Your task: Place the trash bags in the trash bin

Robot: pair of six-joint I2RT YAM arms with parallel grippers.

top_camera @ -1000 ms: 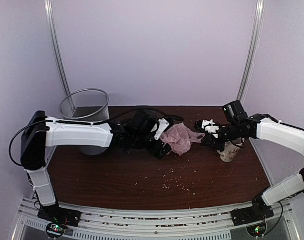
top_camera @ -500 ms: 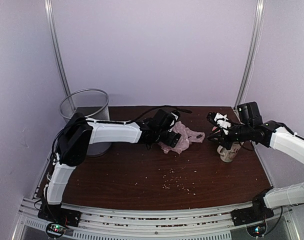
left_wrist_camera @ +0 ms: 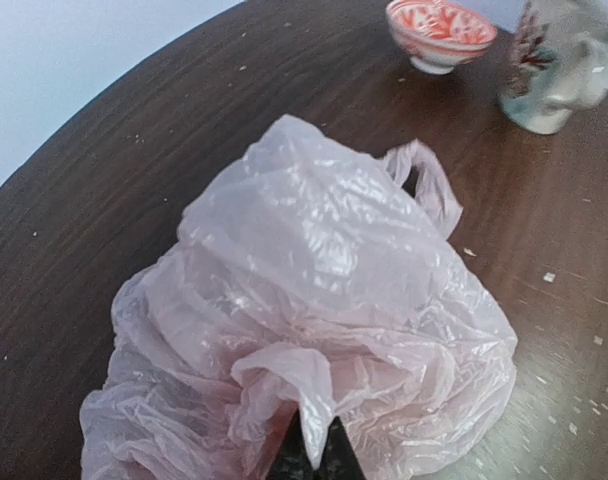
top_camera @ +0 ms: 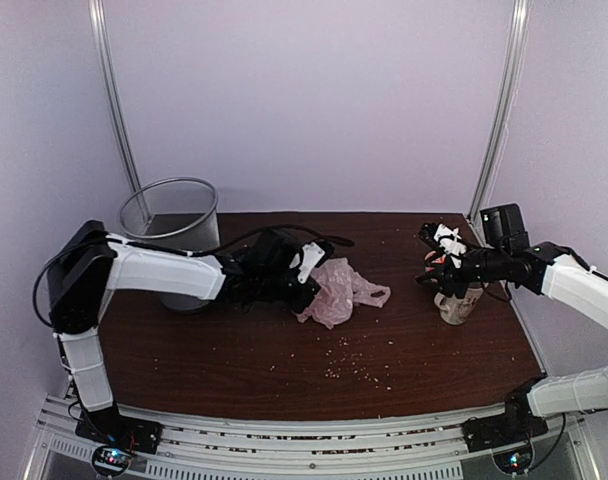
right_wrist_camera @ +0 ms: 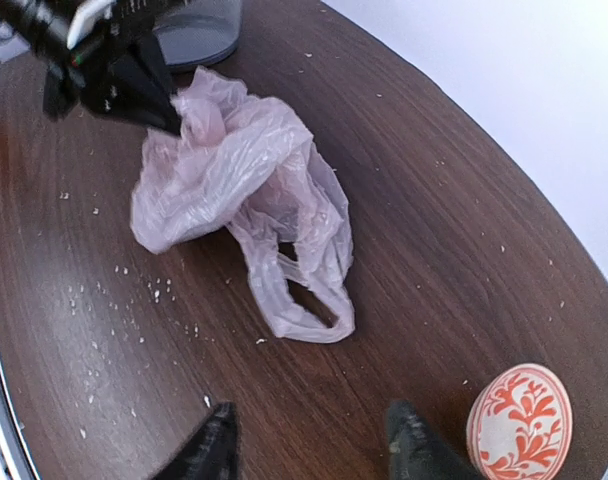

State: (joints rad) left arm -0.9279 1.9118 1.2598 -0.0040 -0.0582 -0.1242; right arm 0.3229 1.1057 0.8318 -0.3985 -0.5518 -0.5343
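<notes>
The left tool [left_wrist_camera: 309, 452] is pinched shut on a fold of the bag [top_camera: 336, 292], which lies mid-worktop [top_camera: 284, 350]. The bin [top_camera: 168, 179] stands leftward, beside the left arm. The right tool [right_wrist_camera: 312, 440] gapes, empty.

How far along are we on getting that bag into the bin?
Done: the left gripper is shut on a fold of the trash bag, seen in its wrist view. In hand: the bag rests on the table, not yet lifted clear. Left: carry it to the trash bin at the back left and drop it in. The right gripper is open and empty.
</notes>
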